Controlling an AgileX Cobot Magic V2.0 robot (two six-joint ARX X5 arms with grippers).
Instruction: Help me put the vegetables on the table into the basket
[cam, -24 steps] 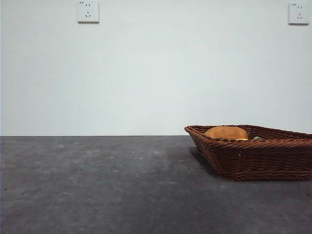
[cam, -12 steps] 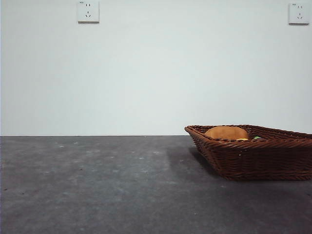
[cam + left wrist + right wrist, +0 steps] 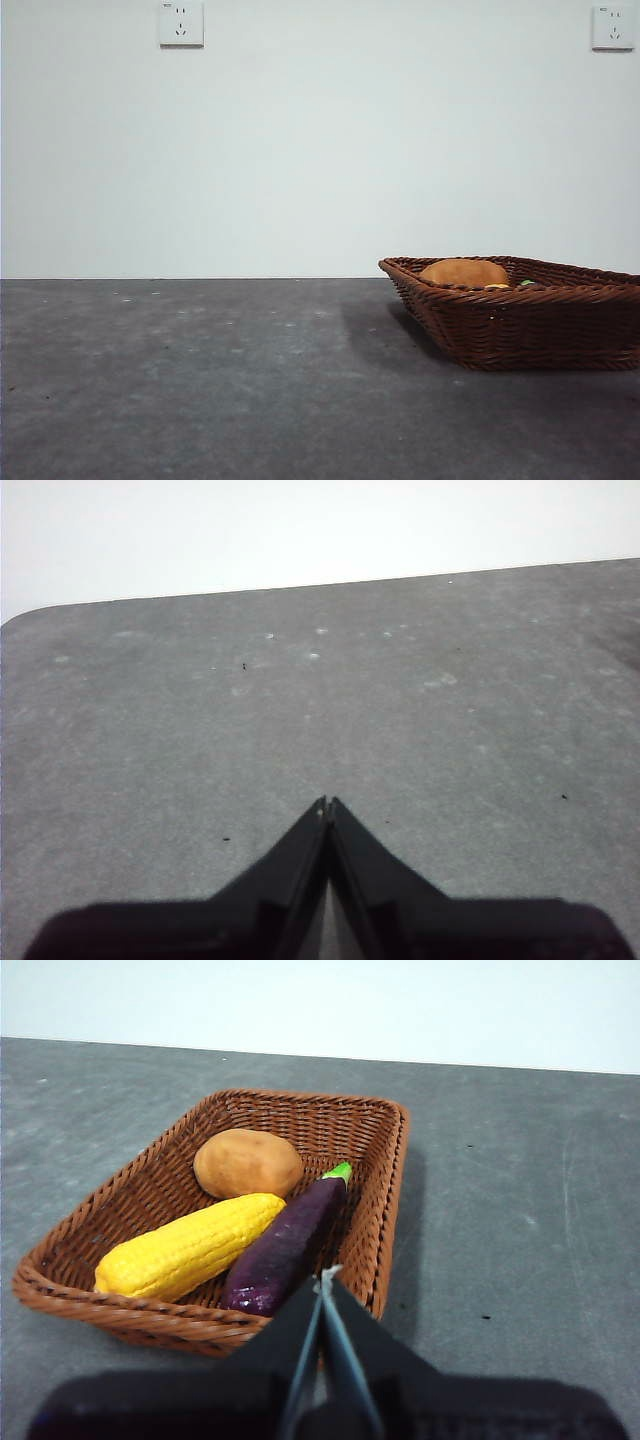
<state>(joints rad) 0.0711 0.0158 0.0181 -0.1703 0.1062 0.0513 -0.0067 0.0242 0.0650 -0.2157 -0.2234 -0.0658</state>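
The reddish-brown wicker basket stands at the right of the table; it also shows in the right wrist view. Inside it lie the brown potato, the bumpy yellow vegetable and the purple eggplant with a green stem. In the front view the potato's top and bits of the other two show over the rim. My right gripper is shut and empty, held back from the basket's near corner. My left gripper is shut and empty over bare table.
Two white wall sockets are on the pale wall behind the table. The table's far edge meets the wall. No arm shows in the front view.
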